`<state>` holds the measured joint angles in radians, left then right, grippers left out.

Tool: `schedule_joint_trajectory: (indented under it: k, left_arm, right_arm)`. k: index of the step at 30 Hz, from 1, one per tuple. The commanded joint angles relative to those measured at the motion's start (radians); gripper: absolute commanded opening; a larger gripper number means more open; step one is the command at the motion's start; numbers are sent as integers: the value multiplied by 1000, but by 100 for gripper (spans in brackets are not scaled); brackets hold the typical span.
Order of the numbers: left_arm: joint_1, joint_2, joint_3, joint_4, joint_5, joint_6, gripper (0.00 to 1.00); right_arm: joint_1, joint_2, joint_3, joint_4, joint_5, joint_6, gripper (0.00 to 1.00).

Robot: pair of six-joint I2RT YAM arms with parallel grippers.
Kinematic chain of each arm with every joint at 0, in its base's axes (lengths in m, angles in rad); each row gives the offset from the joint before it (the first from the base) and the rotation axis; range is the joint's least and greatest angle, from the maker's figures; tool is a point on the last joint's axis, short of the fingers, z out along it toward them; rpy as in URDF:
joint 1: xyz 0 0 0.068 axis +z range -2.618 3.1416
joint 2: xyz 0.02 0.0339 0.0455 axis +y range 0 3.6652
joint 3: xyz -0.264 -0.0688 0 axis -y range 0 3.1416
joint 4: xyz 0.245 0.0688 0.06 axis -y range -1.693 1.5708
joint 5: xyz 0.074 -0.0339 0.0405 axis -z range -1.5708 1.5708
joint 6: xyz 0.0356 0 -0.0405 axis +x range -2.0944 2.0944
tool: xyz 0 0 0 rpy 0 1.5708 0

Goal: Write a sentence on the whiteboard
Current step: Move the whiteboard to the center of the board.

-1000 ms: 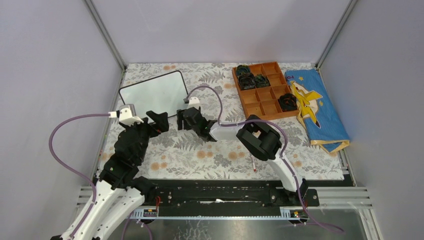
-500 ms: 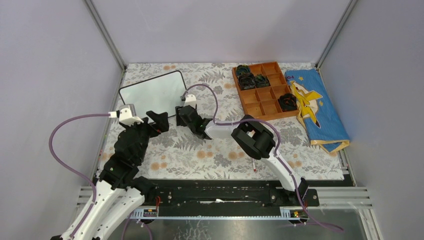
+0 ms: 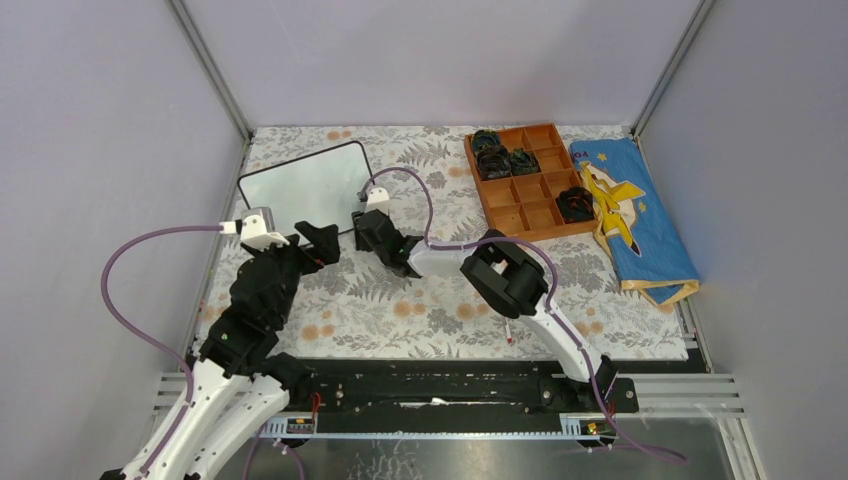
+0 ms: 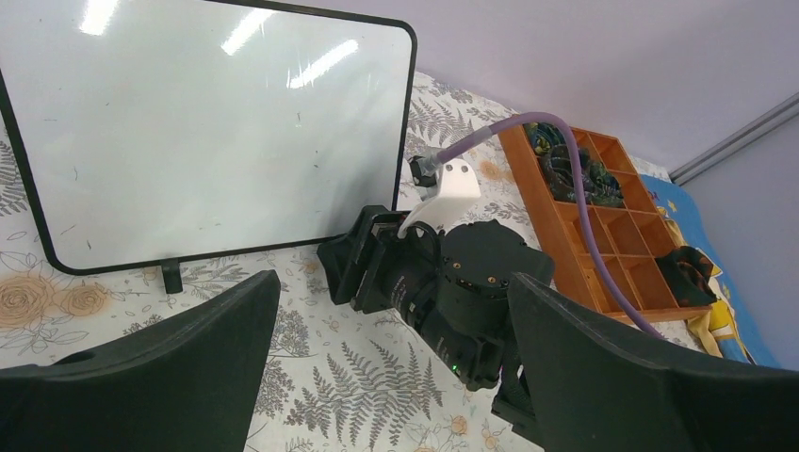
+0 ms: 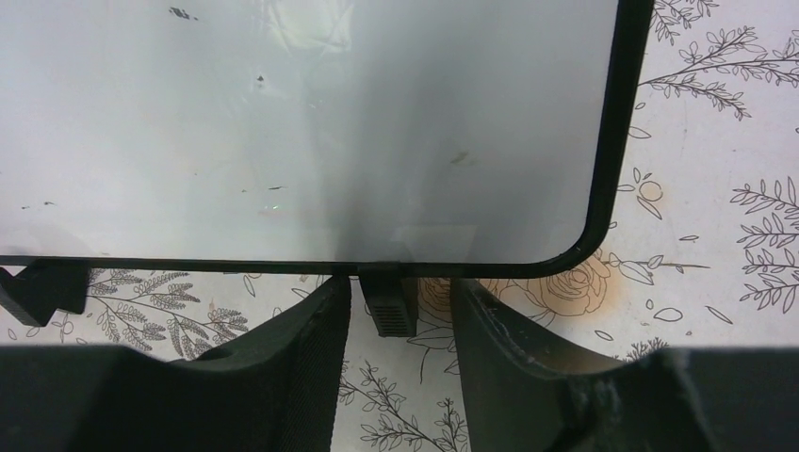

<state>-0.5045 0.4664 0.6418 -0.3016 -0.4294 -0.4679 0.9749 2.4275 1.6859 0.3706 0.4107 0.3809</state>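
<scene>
Straddling whiteboard (image 5: 283, 113) foot (image 5: 386, 303), right gripper (image 5: 400, 318) half-open, gaps both sides; left gripper (image 4: 391, 282) wide open, empty.

A brown compartment tray (image 3: 527, 192) holding dark bundles (image 3: 575, 203) sits beside a blue cloth (image 3: 635, 225).

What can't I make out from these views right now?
Top view: right arm covers the whiteboard's near right corner.
Top view: thin stick beside that arm, too small to identify.
Top view: dark lumps in the tray, too small to name.
Right wrist view: picture edge cuts off the whiteboard's top.
</scene>
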Motion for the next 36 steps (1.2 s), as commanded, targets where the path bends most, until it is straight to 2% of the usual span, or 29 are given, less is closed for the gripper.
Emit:
schedule_joint_trajectory:
  k: [1, 6, 12, 17, 18, 26, 36]
  left_arm:
    - [-8, -2, -10, 61, 4, 12, 99]
    - [-7, 2, -8, 61, 4, 11, 99]
    - [-8, 3, -8, 56, 3, 9, 99]
    - [-8, -2, -7, 56, 0, 8, 99]
    - [-8, -2, -9, 56, 0, 8, 99]
    - [-7, 2, -8, 56, 6, 8, 99]
    - [-9, 16, -8, 58, 17, 6, 99]
  right_arm:
    - [-8, 39, 34, -39, 17, -12, 47]
    - [-7, 29, 15, -36, 20, -9, 34]
    - [-7, -4, -37, -29, 29, 2, 22]
    - [-8, -62, -143, 3, 42, -11, 7]
    - [-8, -76, -164, 9, 44, -14, 1]
    - [-8, -212, -373, 49, 112, -15, 0]
    - [-8, -470, -786, 58, 234, 79, 0]
